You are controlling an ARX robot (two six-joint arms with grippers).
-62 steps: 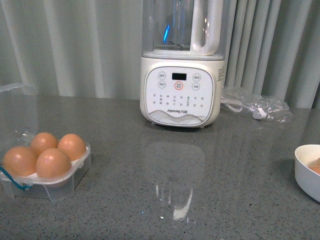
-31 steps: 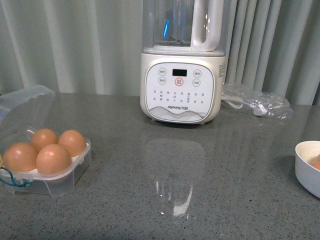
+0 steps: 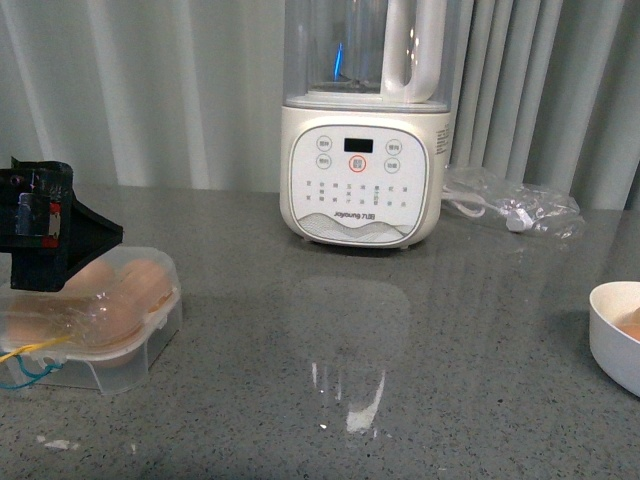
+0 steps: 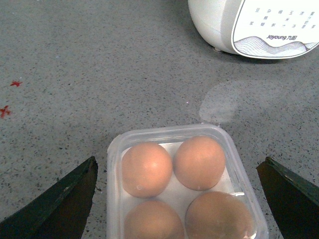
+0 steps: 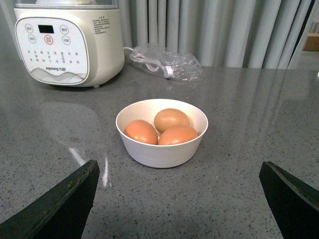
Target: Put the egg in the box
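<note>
The clear box (image 3: 140, 340) stands at the table's left with its lid down over several brown eggs (image 3: 140, 285). A blue cord (image 3: 25, 375) hangs at its left end. My left gripper (image 3: 45, 235) is over the box's left end. In the left wrist view the box (image 4: 164, 133) lies between my left gripper's (image 4: 179, 199) open fingers (image 4: 65, 199), and the alike eggs (image 4: 147, 168) show through the lid. My right gripper (image 5: 177, 209) is open and empty, short of a white bowl (image 5: 159, 154) holding three brown eggs (image 5: 172, 119).
A cream blender (image 3: 365, 170) stands at the back middle. A clear bag with a white cable (image 3: 515, 210) lies to its right. The bowl (image 3: 615, 340) shows at the right edge of the front view. Grey curtains hang behind the table.
The box's lid has swung down from upright to shut over the eggs. My left gripper has come into the front view above the box's left end.
</note>
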